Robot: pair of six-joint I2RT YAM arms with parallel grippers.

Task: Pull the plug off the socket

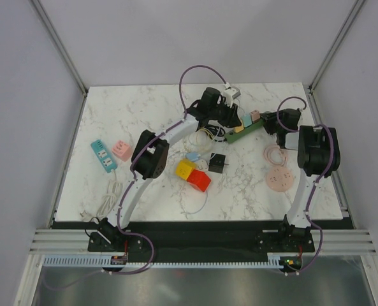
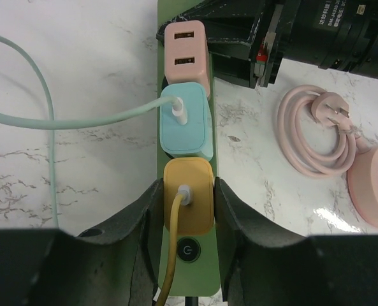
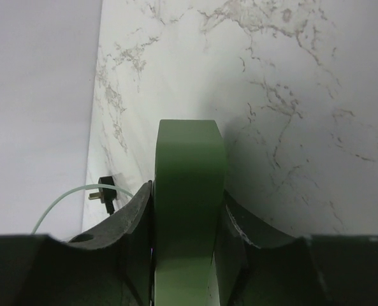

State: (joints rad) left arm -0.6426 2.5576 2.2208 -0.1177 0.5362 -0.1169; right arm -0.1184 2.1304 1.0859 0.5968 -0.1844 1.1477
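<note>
Three seated: pink plug (image 2: 187, 54), blue plug (image 2: 185, 121), yellow plug (image 2: 189, 194)
Left gripper (image 2: 187, 210): clamped on yellow plug
Right gripper (image 3: 189, 210): clamped on green strip (image 3: 189, 166)
Undone: the pull

the counter (image 2: 80, 57) is white stone-look with grey veins, smooth and glossy, with a bright sheen right of the green power strip (image 3: 189, 185). the strip is smooth matt plastic. on it, the yellow plug (image 2: 198, 197), blue plug (image 2: 192, 137) and pink plug (image 2: 187, 57) are satin plastic. the left gripper (image 2: 186, 191) has matt black, faintly grainy fingers (image 2: 144, 217). right of the strip, a pink cable (image 2: 310, 143) looks rubbery, its prongs (image 2: 338, 113) bare metal.
</note>
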